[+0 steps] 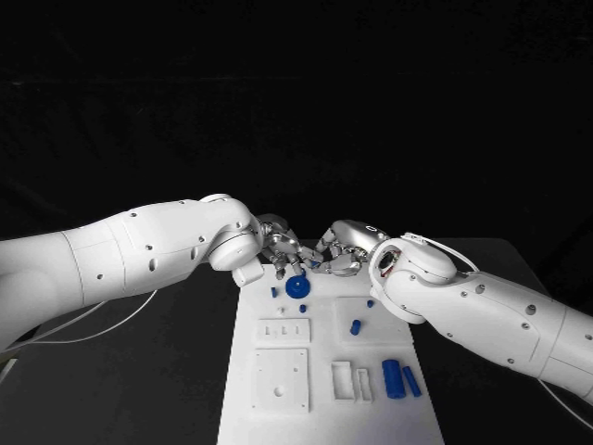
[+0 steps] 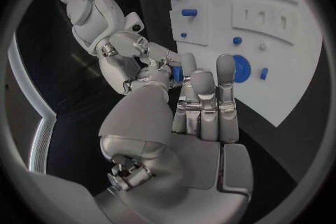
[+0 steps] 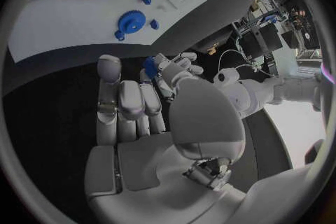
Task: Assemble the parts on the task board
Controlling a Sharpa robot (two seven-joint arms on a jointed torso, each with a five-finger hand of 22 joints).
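The white rectangular task board [image 1: 326, 371] runs down the middle of the black table [image 1: 123, 389]. At its twelve o'clock end the left silver hand [image 1: 281, 243] and the right silver hand [image 1: 339, 248] meet fingertip to fingertip, a small blue part [image 2: 177, 73] between them. Just at six o'clock of them the round blue gear [image 1: 296, 286] sits on the board. A short blue peg [image 1: 356, 326] lies toward four o'clock of the gear. Two long blue cylinders [image 1: 399, 378] lie side by side near the board's four o'clock edge.

A black table [image 1: 136, 389] lies under everything, dark and bare on both sides. White cables [image 1: 90, 329] run over the table near its left edge. One more thin white cable [image 1: 564, 400] lies at the right side. To the left of the table, there are shelves with equipment [image 3: 269, 17], too blurred to tell more.
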